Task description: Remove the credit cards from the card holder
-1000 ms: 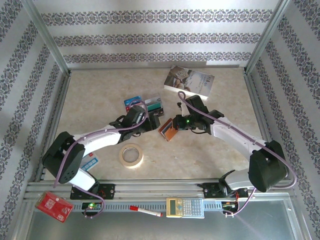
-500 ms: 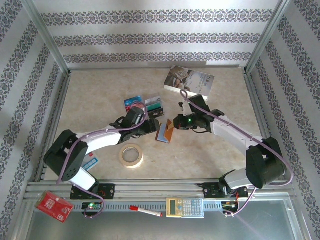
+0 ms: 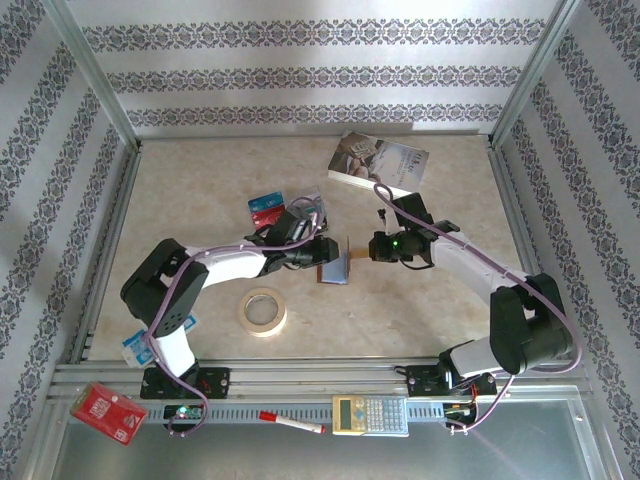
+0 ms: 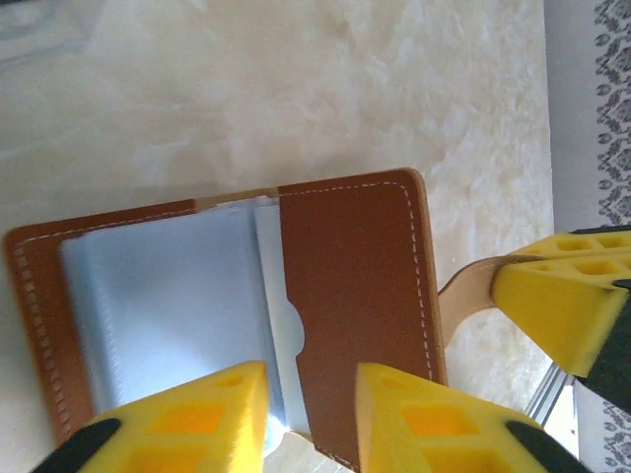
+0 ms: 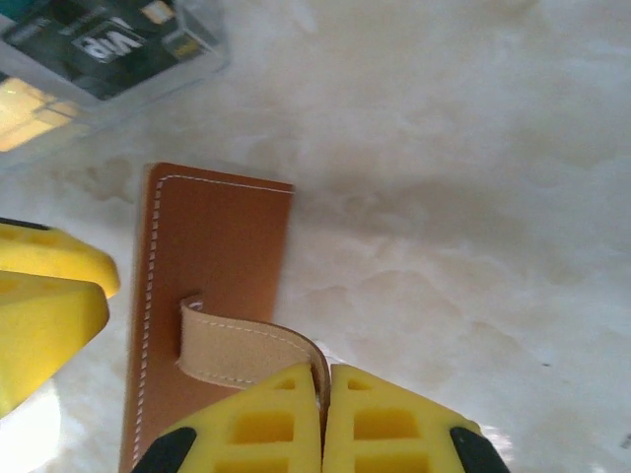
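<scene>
Scene: card holder is held by the right gripper mid-table, approx. centre, tilted up off the surface.
Left gripper: fingers are spread, w/ the holder's near edge seen in the gap; no firm pinch can be made out.
Right gripper: fingers are pressed together on the tab, which is pulled out away from the holder's leather back.
Holder inside: the fold is laid open to the left wrist cam, w/ clear sleeves at left and a brown pocket at right. The sleeves look pale and empty. A thin pale edge is seen at the pocket mouth; whether it is a card can't be told.
Cards out: none seen; a blue-and-red pack lies flat on the table just behind the left arm, w/ a clear plastic case beside it, apart from the holder.
Done (est.): the holder has been unsnapped and opened, but no card is seen taken out of it yet.
Left (est.): the pocket is to be checked and anything inside drawn out; task is judged not yet near its end.
</scene>
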### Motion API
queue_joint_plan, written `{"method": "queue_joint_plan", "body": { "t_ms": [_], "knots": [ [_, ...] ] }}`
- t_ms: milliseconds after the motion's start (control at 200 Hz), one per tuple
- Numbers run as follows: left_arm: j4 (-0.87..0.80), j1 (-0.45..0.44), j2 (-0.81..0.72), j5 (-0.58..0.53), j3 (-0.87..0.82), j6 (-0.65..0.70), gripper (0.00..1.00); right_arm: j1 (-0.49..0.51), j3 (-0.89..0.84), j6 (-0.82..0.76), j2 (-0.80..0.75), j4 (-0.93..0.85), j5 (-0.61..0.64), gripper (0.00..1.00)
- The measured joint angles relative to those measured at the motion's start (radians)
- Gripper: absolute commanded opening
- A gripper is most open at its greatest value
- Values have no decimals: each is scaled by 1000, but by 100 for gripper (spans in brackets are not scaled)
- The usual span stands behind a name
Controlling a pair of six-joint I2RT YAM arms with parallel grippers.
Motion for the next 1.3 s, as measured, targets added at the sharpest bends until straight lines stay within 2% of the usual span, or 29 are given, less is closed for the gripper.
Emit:
{"method": "queue_joint_plan", "body": {
  "t_ms": [190,525,600,699,859,1079,1299],
  "knots": [
    [-29,-32,100,15,107,20,18,-7,0,-27,16,-18,69,4],
    [-114,-48,201,9,208,57,19,-19,0,-31,50,-18,116,6],
    [-138,-48,222,1,222,62,20,-26,0,-28,50,-15,119,9],
    [-174,-54,230,-18,240,72,24,-32,-2,-17,34,-14,121,18],
    [-235,-68,238,-53,278,89,31,-33,-14,15,-80,-13,124,28],
    [-271,-79,245,-72,303,101,36,-33,-31,72,-242,7,84,26],
    [-282,-80,254,-73,315,100,33,-9,-101,150,-239,27,28,20]
  ]
}}
